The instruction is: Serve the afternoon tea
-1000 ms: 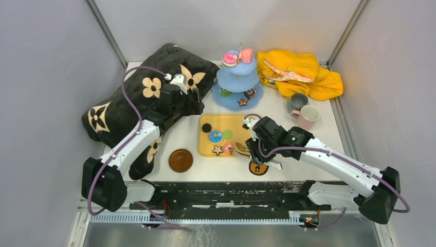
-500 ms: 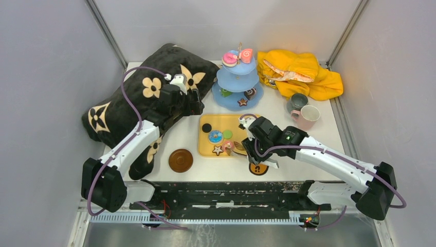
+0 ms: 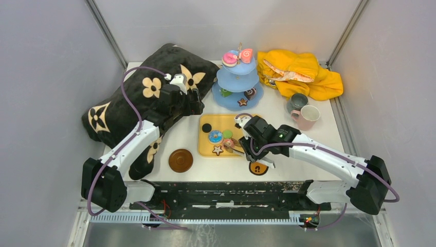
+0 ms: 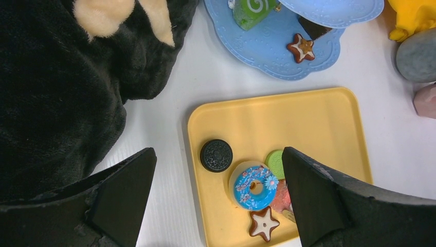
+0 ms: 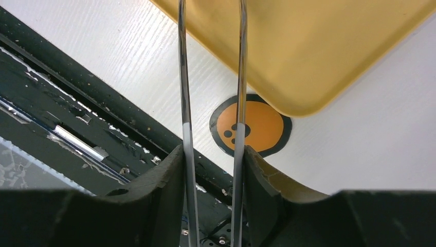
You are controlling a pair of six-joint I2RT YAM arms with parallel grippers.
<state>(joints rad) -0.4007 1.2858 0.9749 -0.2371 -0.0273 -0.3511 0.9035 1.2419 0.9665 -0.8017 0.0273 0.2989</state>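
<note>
R pincer (image 5: 211, 177) is clenched on the metal tongs (image 5: 240, 62), both arms pinched btwn its fingers and aimed at the sweets (image 4: 255, 186) on the yellow tray (image 4: 288, 123). Can't tell if the tips touch one. L pincer (image 3: 194, 107) hangs released by the black cushion (image 3: 128, 103). Blue stand (image 4: 267, 56) sits just beyond the tray on the surface, w/ cup (image 3: 308, 116) & mug (image 3: 297, 101) to its right.

Risks, imo:
- Sweets lie packed close, so the tongs may nudge a neighbour off the tray.
- A weak squeeze drops the piece en route to the stand.
- Tongs could twist in the grip.
</note>
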